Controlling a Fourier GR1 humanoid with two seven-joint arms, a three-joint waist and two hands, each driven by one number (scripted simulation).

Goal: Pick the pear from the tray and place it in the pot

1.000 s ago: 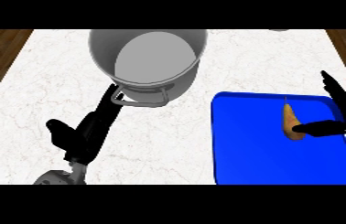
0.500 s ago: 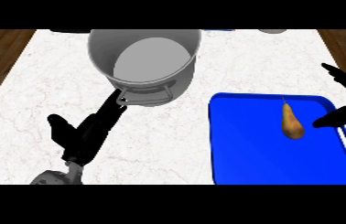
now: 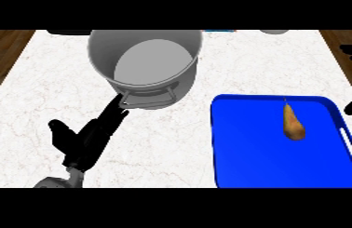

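Meanwhile, open left robot hand (image 3: 86,139) fingertips reach the grey pot (image 3: 145,66); tapered brown pear (image 3: 294,123) on glossy blue tray (image 3: 254,143).

- The tray (image 3: 261,143) runs off the frame's lower edge.
- Of the right hand (image 3: 347,52), only small dark tips show at the right edge; its fingers cannot be made out.
- A grey object (image 3: 275,31) and a dark one (image 3: 69,32) are cut by the top edge.

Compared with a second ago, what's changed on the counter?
The right hand has drawn back from the pear toward the right edge, and only a sliver of it shows now. The pear lies untouched on the blue tray. The left hand keeps straight fingers pointing at the pot handle.
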